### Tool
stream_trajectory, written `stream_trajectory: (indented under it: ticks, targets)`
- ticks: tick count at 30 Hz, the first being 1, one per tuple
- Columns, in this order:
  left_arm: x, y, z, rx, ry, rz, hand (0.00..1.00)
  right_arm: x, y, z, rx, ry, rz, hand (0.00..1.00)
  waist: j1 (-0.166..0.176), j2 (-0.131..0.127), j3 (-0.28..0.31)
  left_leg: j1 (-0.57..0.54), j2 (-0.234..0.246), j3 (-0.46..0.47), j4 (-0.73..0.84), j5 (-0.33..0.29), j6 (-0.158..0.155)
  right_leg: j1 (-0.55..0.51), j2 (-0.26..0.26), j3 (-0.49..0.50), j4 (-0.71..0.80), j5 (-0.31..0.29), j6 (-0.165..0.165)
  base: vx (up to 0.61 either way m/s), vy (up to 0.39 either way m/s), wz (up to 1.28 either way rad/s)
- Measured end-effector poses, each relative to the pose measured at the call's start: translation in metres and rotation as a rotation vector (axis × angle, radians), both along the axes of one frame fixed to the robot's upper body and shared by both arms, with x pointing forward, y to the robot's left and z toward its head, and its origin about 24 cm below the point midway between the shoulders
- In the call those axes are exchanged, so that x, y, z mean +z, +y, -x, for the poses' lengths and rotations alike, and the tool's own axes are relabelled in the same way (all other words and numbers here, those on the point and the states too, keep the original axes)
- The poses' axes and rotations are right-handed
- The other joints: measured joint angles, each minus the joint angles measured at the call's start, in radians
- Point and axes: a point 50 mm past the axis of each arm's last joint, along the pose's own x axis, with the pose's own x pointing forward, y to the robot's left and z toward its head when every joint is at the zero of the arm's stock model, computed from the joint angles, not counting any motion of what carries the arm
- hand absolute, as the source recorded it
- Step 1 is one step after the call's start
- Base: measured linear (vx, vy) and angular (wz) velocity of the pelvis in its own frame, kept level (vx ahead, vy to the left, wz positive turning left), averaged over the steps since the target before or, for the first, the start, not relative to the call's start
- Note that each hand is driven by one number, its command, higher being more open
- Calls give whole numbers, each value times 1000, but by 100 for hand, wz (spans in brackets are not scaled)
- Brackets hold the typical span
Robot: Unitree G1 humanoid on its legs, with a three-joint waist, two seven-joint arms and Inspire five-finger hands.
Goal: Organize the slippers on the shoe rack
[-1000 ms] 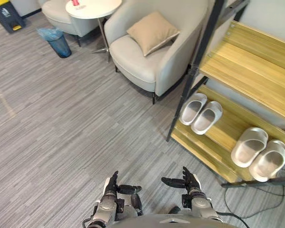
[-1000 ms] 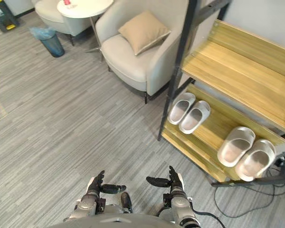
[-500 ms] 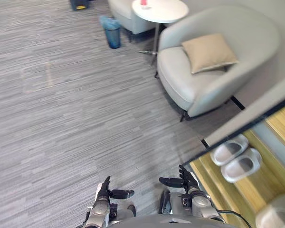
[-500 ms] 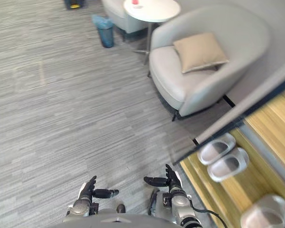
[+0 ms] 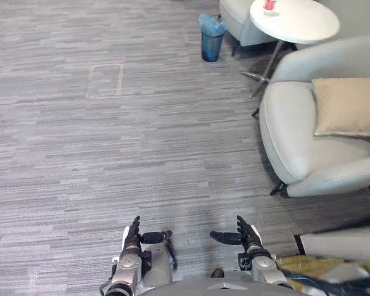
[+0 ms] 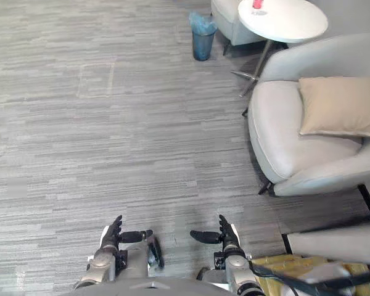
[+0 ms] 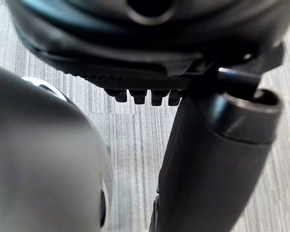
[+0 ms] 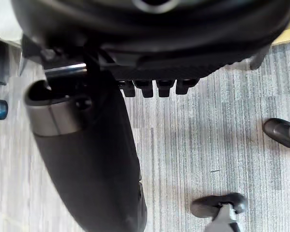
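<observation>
2 open, empty hands, left hand [image 5: 134, 237] and right hand [image 5: 248, 234], low over grey carpet [image 5: 142, 142], fingers straight. Shoe rack [image 5: 308, 265] cut off at lower right, blurred; slippers there too smeared to tell.

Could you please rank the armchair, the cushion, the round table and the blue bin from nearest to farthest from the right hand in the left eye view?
1. Armchair, ahead and to the right of the right hand.
2. Cushion, on that armchair, farther right.
3. Round table and blue bin, both far ahead: too close to call.
</observation>
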Motion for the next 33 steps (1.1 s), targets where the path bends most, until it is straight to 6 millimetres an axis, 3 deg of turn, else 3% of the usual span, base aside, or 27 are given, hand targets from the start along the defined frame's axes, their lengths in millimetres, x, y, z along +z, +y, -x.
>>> stream_trajectory:
  ticks: [2, 4, 5, 6, 7, 9, 11, 13, 14, 15, 16, 17, 18, 19, 21, 23, 24, 25, 27, 28, 29, 30, 31, 32, 33]
  targets:
    - [-1, 2, 1, 2, 15, 1, 100, 2, 7, -6, 9, -14, -16, 100, 0, -7, 0, 2, -14, -11, 17, -31, 17, 17, -7, -4, 10, 45, 37, 421, 130, 58]
    - [-3, 0, 4, -5, 29, 4, 100, 3, 12, -9, 30, -21, -18, 100, 1, 3, 1, 53, -24, -14, 40, -93, 23, 5, -51, 14, 189, 63, 54, 456, 212, 46]
    - [-5, -1, 8, -11, 44, 7, 100, 4, 14, -10, 43, -25, -17, 100, -1, 9, 5, 117, -31, -33, 22, -123, 19, -44, -112, 31, 419, 113, 22, 521, 253, 39]
    - [-7, -5, 9, -16, 51, 13, 100, 4, 15, -10, 46, -25, -20, 100, -2, 17, 9, 148, -32, -39, 7, -129, 18, -82, -140, 52, 532, 131, -4, 486, 199, 39]
    - [-8, -3, 11, -34, 72, -3, 100, 5, 19, -12, 73, -32, -25, 100, -8, 27, 15, 215, -35, -61, -32, -140, 23, -179, -158, 104, 750, 64, -76, 301, 70, 28]
    - [-11, -5, 16, -45, 96, -4, 100, 6, 22, -14, 94, -38, -28, 100, -21, 45, 25, 302, -30, -89, -97, -141, 21, -283, -97, 174, 837, -6, -76, 349, 23, 38]
    - [-12, -8, 18, -44, 105, 5, 100, 7, 22, -17, 108, -47, -27, 100, -38, 54, 32, 365, -27, -112, -143, -140, 19, -355, -49, 195, 794, -52, -94, 340, -30, 45]
    - [-13, -13, 17, -46, 104, 20, 100, 12, 20, -23, 118, -90, -21, 100, -50, 58, 34, 409, -24, -157, -176, -143, 14, -455, 10, 207, 583, -69, -97, 351, -126, 78]
    - [-13, -17, 14, -48, 97, 30, 100, 15, 20, -27, 125, -119, -20, 100, -63, 64, 38, 418, -11, -203, -180, -161, -17, -488, 43, 248, 403, -40, -71, 363, -195, 120]
    - [-13, -20, 14, -61, 101, 31, 100, 16, 20, -27, 125, -122, -22, 100, -68, 60, 38, 430, -11, -242, -180, -180, -51, -488, 55, 306, 215, 43, -47, 479, -281, 123]
    - [-14, -21, 15, -74, 111, 28, 100, 15, 20, -27, 125, -118, -20, 100, -68, 59, 39, 443, -5, -267, -182, -193, -72, -467, 58, 313, 182, 163, -46, 539, -318, 99]
    - [-15, -26, 15, -86, 117, 35, 100, 13, 13, -26, 119, -100, -4, 100, -56, 93, 39, 468, 24, -285, -195, -193, -88, -440, 85, 288, 205, 129, -102, 460, -268, 57]
    - [-15, -26, 15, -91, 116, 35, 100, 14, 12, -27, 113, -100, -3, 100, -55, 94, 40, 469, 25, -284, -196, -191, -90, -446, 82, 287, 228, 111, -106, 535, -310, 46]
    - [-16, -26, 17, -99, 120, 35, 100, 15, 7, -29, 88, -107, 0, 100, -59, 93, 40, 487, 24, -290, -194, -180, -101, -461, 63, 279, 322, 33, -116, 347, -213, 32]
    - [-17, -30, 21, -108, 131, 39, 100, 14, 6, -27, 75, -99, 1, 100, -72, 98, 32, 487, 39, -309, -129, -180, -105, -429, 53, 241, 363, -43, -130, 406, -249, 57]
    - [-16, -29, 17, -81, 114, 54, 100, 12, 5, -22, 57, -90, -3, 100, -75, 101, 30, 380, 81, -312, 138, -174, -155, -350, 70, 200, 306, -64, -132, 445, -260, 57]
    - [-13, -25, 15, -39, 90, 61, 100, 13, 4, -19, 54, -90, -1, 100, -62, 115, 32, 282, 139, -295, 385, -153, -196, -281, 111, 191, 244, -63, -139, 514, -242, 3]
    - [-12, -24, 15, -2, 71, 67, 100, 11, 5, -12, 47, -74, -7, 100, -44, 121, 29, 216, 192, -261, 568, -159, -192, -208, 148, 198, 197, -68, -150, 509, -201, -24]
    - [-10, -15, 16, 8, 63, 43, 100, 9, 9, -8, 42, -59, -17, 100, -34, 99, 19, 134, 216, -174, 616, -198, -176, -113, 155, 207, 129, -72, -156, 427, -73, -30]
    - [-8, -13, 12, 8, 46, 37, 100, 9, 7, -8, 41, -59, -11, 100, -33, 78, 22, 86, 202, -110, 495, -221, -159, -63, 147, 220, 81, -66, -146, 524, -19, -16]
    - [-7, -12, 11, 8, 44, 35, 100, 9, 6, -9, 41, -60, -9, 100, -32, 77, 23, 77, 195, -103, 465, -221, -158, -55, 145, 222, 73, -65, -144, 444, 41, -18]
    - [-5, -10, 7, 5, 32, 26, 100, 8, 4, -9, 36, -55, 3, 100, -31, 76, 25, 38, 148, -99, 312, -208, -141, -25, 128, 225, 52, -65, -142, 438, 128, -11]
    - [-5, -10, 6, 3, 31, 25, 100, 6, 2, -5, 35, -39, 10, 100, -32, 76, 25, 24, 111, -103, 169, -148, -111, -7, 121, 227, 51, -64, -125, 341, 138, -10]
    - [-5, -11, 6, 3, 32, 26, 100, 5, 1, -4, 35, -33, 13, 100, -31, 76, 25, 22, 98, -111, 140, -93, -91, -2, 119, 226, 51, -64, -121, 465, 140, -10]
    - [-4, -5, 6, -8, 33, 3, 100, 1, 4, 2, 39, 2, 8, 100, -16, 34, 3, 70, 51, -107, 82, -55, -59, 7, 84, 237, 55, -54, -79, 579, 150, 21]
